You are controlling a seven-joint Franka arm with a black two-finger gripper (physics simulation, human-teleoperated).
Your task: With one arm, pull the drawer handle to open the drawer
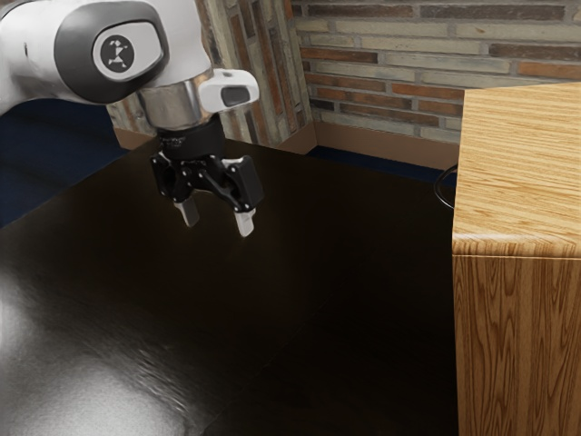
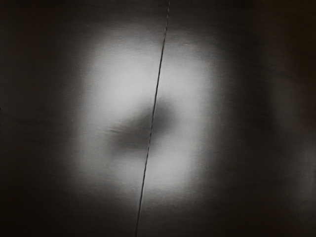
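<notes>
- The hand (image 1: 217, 222) hangs in the upper left of the exterior view, at the end of the arm (image 1: 118, 45). It is above the dark bench (image 1: 182, 345), its two fingers are spread apart, and nothing is between them.
- The handle (image 1: 438, 189) shows as a thin dark loop at the right of the frame, slightly above the middle. It pokes out past the left edge of the wooden cabinet (image 1: 517, 272).
- The key relation is that the handle lies toward the frame's right of the hand, well apart from it and at about the height of the fingertips in the picture. A bare stretch of bench lies between them.
- The cabinet face that carries the handle is turned away from the camera, so I cannot tell how far the drawer is open or shut.
- Too little of the loop shows to tell which way its long axis runs. I judge that the fingers, now pointing down at the bench, must be turned toward that hidden face before they can straddle the bar.
- In the wrist view, the bench under the hand shows a bright patch of glare with a soft shadow in it, crossed by a thin seam (image 2: 153, 118).
- The brick wall (image 1: 408, 54) fills the top of the exterior view behind the cabinet.
- By my reading the approach has not begun and the pull comes after it. Since this is the only arm, the whole reach falls to it.
</notes>
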